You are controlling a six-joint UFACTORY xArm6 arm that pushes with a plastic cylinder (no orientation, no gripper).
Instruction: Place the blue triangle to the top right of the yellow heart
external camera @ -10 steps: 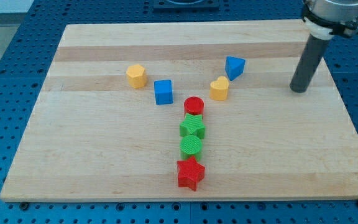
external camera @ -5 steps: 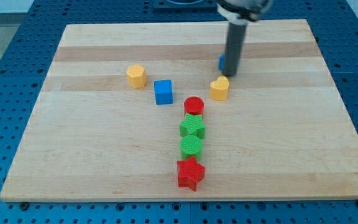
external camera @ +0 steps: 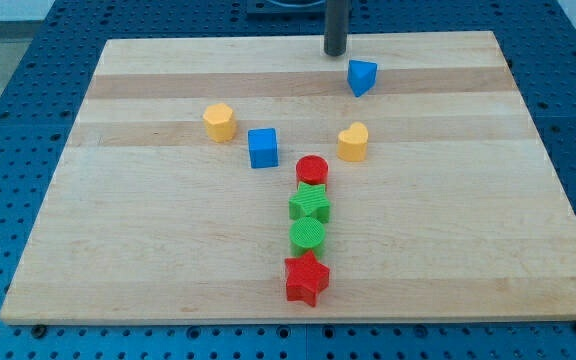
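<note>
One blue triangle point(external camera: 362, 77) sits just below-right of my tip point(external camera: 335, 52), apart from it, with the yellow heart point(external camera: 353, 143) farther down the worktop point(external camera: 468, 230).

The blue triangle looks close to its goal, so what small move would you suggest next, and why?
Probably a short nudge toward the view's right. The blue triangle sits almost straight above the yellow heart, and my tip is just up-left of it, apart, so it would first come down to the triangle's left.
</note>
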